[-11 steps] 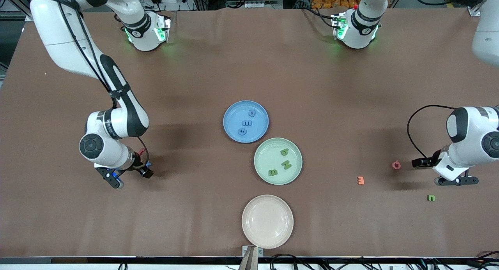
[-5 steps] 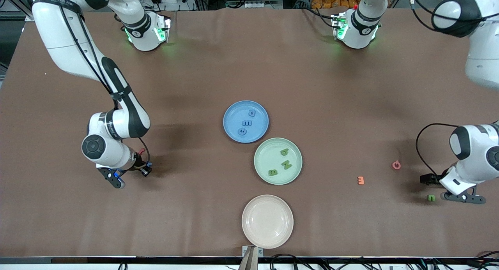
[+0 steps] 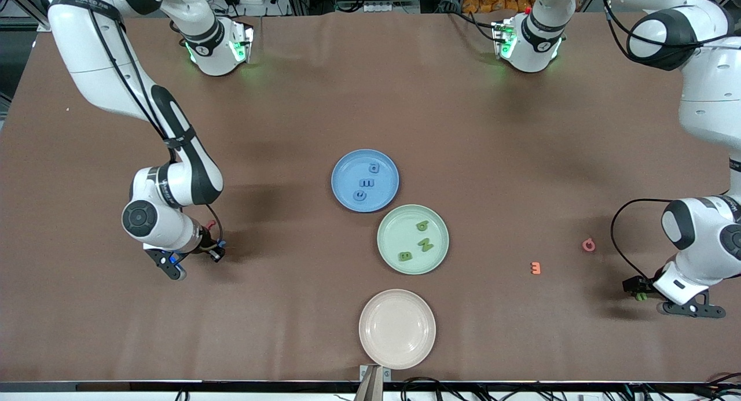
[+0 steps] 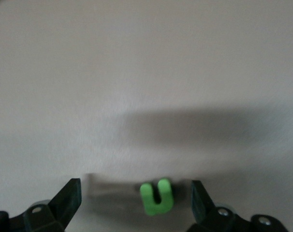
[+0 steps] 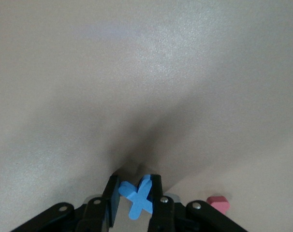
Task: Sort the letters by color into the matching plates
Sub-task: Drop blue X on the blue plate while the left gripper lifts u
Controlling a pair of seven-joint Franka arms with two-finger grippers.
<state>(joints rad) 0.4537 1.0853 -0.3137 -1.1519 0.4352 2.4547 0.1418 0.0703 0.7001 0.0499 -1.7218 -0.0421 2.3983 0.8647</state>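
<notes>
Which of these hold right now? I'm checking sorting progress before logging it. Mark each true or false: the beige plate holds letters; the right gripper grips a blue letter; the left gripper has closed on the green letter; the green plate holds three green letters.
1. The beige plate holds letters. False: it holds none.
2. The right gripper grips a blue letter. True.
3. The left gripper has closed on the green letter. False: its fingers stand open around it.
4. The green plate holds three green letters. True.

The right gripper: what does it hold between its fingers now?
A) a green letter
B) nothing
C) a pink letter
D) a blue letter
D: in the right wrist view the right gripper is shut on a blue letter shaped like an X.
</notes>
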